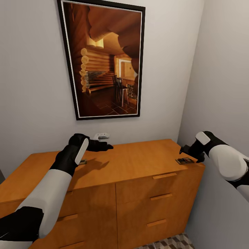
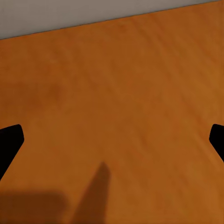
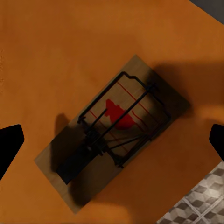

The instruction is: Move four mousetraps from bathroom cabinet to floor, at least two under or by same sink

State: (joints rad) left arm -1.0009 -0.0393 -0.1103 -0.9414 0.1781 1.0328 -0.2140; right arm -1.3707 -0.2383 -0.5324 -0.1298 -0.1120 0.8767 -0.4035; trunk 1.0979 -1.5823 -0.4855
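The orange-brown cabinet (image 1: 138, 162) stands against the wall. One mousetrap (image 1: 184, 160) lies flat at the right end of its top. In the right wrist view this mousetrap (image 3: 114, 130) shows its wooden board, dark wire and red mark. My right gripper (image 1: 188, 150) hovers just above it, open (image 3: 112, 140), with its fingertips (image 3: 9, 144) wide on either side. A second mousetrap (image 1: 82, 161) peeks out from under my left forearm. My left gripper (image 1: 102, 146) reaches over the back of the cabinet top (image 2: 121, 93) and is open (image 2: 112, 140) with nothing in it.
A small white gadget (image 1: 101, 136) sits on the wall just beyond my left gripper. A large framed picture (image 1: 103, 58) hangs above the cabinet. A side wall (image 1: 221, 86) closes in at the right. The cube-patterned floor (image 1: 173, 242) shows below the cabinet's right corner (image 3: 200, 205).
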